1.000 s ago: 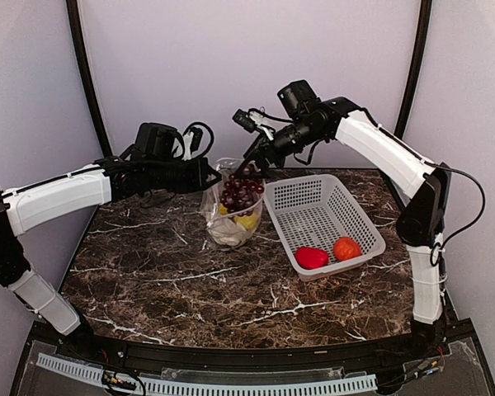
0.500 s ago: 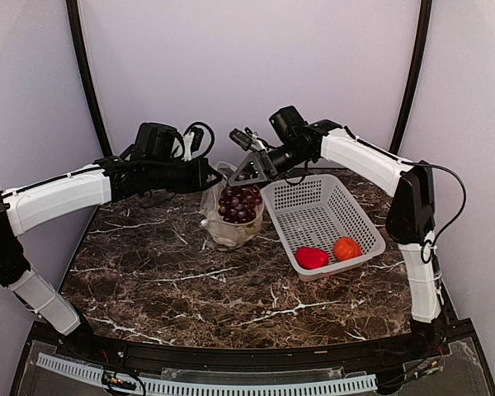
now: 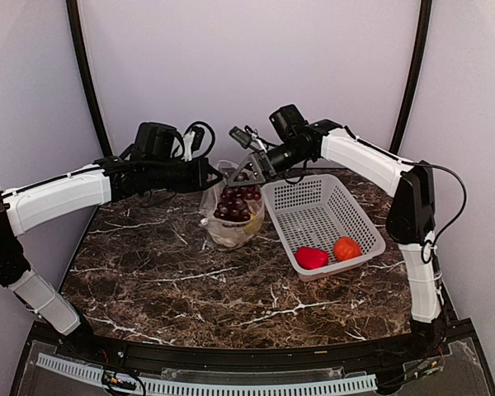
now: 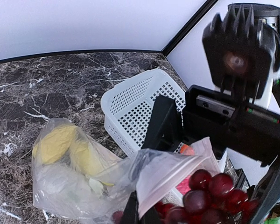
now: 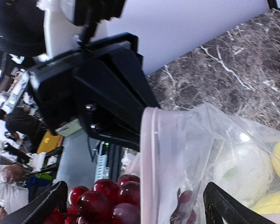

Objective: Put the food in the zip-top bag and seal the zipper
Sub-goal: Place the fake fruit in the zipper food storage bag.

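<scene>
Resting in white perforated plastic basket (image 3: 313, 210) on dark veined marble table (image 3: 165, 272): red pepper (image 3: 312, 257), round orange-red tomato (image 3: 346, 247). Beside basket, clear floppy zip-top bag (image 3: 227, 233) stands upright holding two yellow pieces (image 4: 56, 142), white cauliflower (image 5: 242, 172), dark purple grape bunch (image 3: 238, 202) at mouth. Left gripper (image 3: 216, 176) fingers pressed together, pinching bag rim. Right gripper (image 3: 246, 169) fingers spread wide over grapes.

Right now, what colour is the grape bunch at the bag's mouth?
The grape bunch is dark red-purple, clearest in the right wrist view.

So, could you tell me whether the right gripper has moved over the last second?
Yes: the right gripper has come down and slightly left, away from the white basket's far-left corner, toward the zip-top bag's mouth.
</scene>
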